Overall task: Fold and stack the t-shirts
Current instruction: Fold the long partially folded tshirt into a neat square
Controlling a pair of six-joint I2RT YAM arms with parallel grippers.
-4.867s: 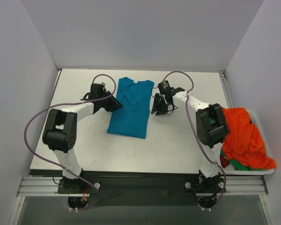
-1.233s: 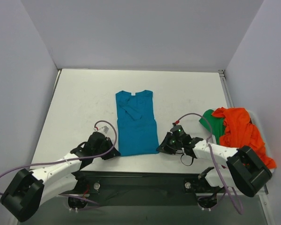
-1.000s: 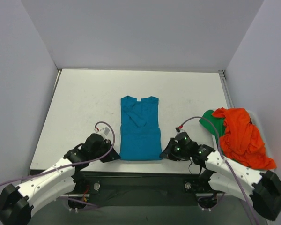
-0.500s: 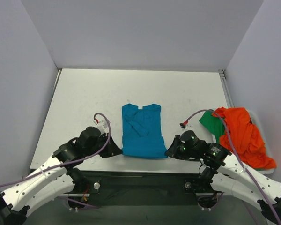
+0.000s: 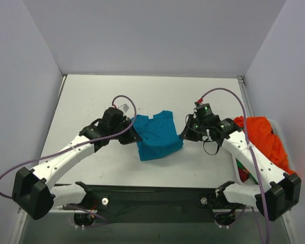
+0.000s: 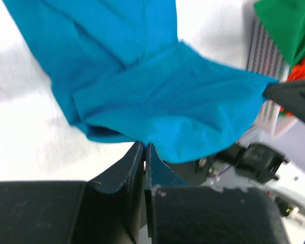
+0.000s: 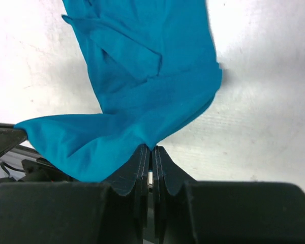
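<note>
White and black, the left arm point(image 5: 66, 155) reaches from the near-left corner across the pale counter point(image 5: 91, 99) toward its middle. The left hand point(image 6: 144, 150) is pinched together on one hem corner of the teal shirt point(image 5: 157, 136), at the shirt's left edge, with the cloth caught between its dark fingertips. The teal shirt sits at the counter's centre, between the two hands. Its far part, with the collar, lies flat on the counter. Its near hem is raised off the surface and stretched from one hand to the other, so the body doubles into a loose fold that sags toward the near side. A sleeve is folded in across the chest. The right hand point(image 7: 151, 151) is likewise clamped on the opposite hem corner, at the shirt's right edge, its fingers tight together with a thin layer of teal between them. The right arm point(image 5: 249, 152) bends back from there to the near-right corner. Further right, at the counter's right edge, the orange shirt point(image 5: 262, 140) lies crumpled in a heap, well apart from the teal one. A green shirt point(image 6: 287, 23) shows beside the orange, partly under it, by a ribbed pale bin point(image 6: 262, 53).
</note>
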